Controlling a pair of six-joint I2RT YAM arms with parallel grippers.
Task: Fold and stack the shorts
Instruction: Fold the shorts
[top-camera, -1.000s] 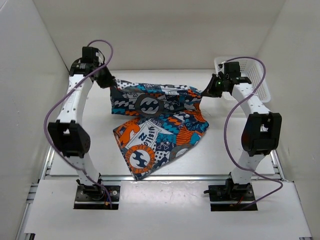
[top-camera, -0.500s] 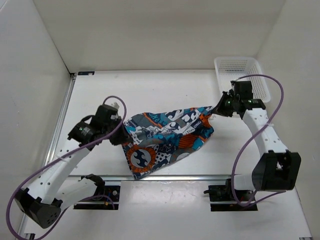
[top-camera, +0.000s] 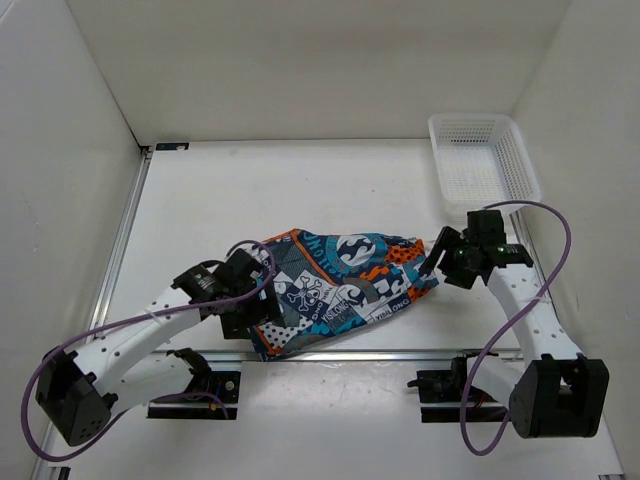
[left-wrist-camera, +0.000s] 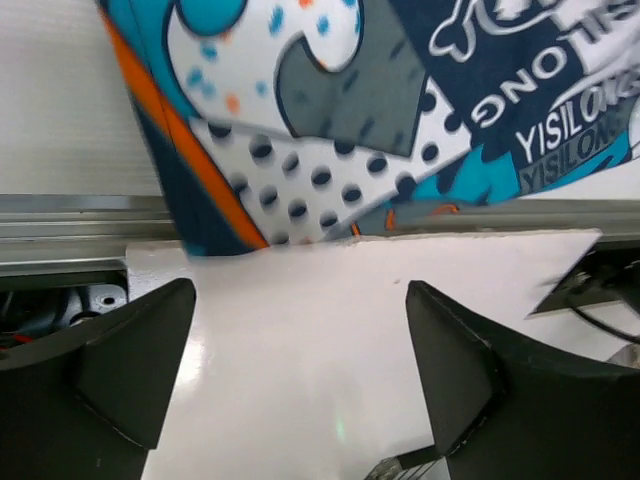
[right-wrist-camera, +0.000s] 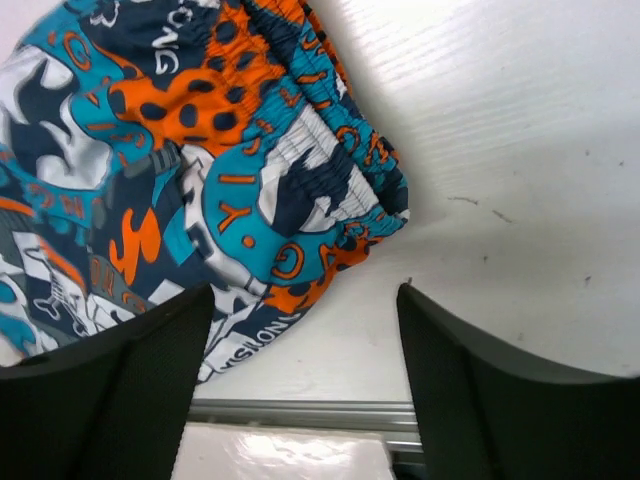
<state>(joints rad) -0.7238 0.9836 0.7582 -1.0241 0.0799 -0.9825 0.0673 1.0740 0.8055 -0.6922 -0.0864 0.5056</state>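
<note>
The shorts (top-camera: 340, 288) lie folded in a long bundle near the table's front edge, their patchwork print of navy, teal, orange and white facing up. My left gripper (top-camera: 243, 312) sits at their left end, open, with nothing between its fingers (left-wrist-camera: 130, 360); the cloth (left-wrist-camera: 350, 120) lies just beyond the tips. My right gripper (top-camera: 437, 258) stands open at the right end. In the right wrist view the gathered waistband (right-wrist-camera: 330, 190) lies ahead of the right gripper (right-wrist-camera: 305, 295), free of both fingers.
A white mesh basket (top-camera: 483, 160) stands at the back right corner. A metal rail (left-wrist-camera: 80, 215) runs along the table's front edge, just under the shorts' lower left corner. White walls close in the left, back and right sides.
Both arms carried the shorts' far edge toward the front, folding them over. Both grippers, shut on the cloth before, have opened and let go.
</note>
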